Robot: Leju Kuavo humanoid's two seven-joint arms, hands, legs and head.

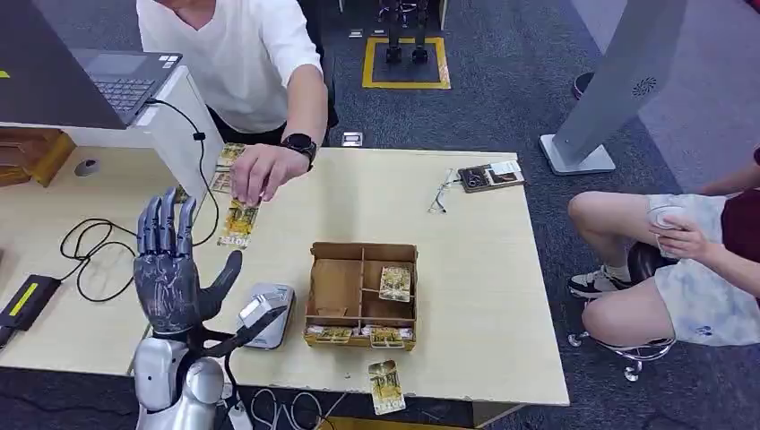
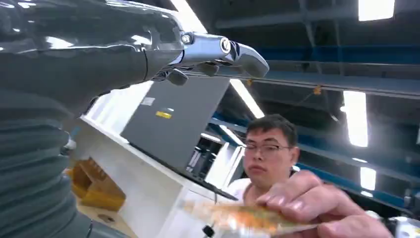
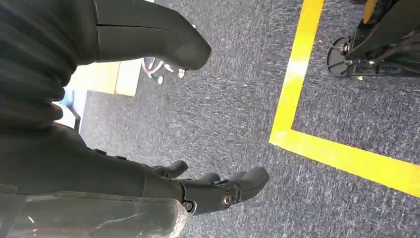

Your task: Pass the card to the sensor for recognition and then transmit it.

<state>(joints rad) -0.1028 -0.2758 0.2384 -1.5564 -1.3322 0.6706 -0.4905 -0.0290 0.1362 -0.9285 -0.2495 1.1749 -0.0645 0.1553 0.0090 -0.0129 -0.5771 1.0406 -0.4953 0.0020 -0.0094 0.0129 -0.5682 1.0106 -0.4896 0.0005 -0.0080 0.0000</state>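
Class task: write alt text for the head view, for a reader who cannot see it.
The robot's raised left hand is open while a person's hand holds out a card above the table. A sensor sits beside a wooden box.

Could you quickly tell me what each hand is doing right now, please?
Left hand: open, fingers spread upright, holding nothing.
Right hand: open, hanging over the floor, holding nothing.

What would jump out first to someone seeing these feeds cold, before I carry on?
The robot's left hand is raised upright over the near left of the table, fingers spread and holding nothing. Just beyond it, a person's hand reaches across from the far side, holding a card out toward it. Near the middle of the table sits a brown divided box with cards in it, a grey sensor at its left.
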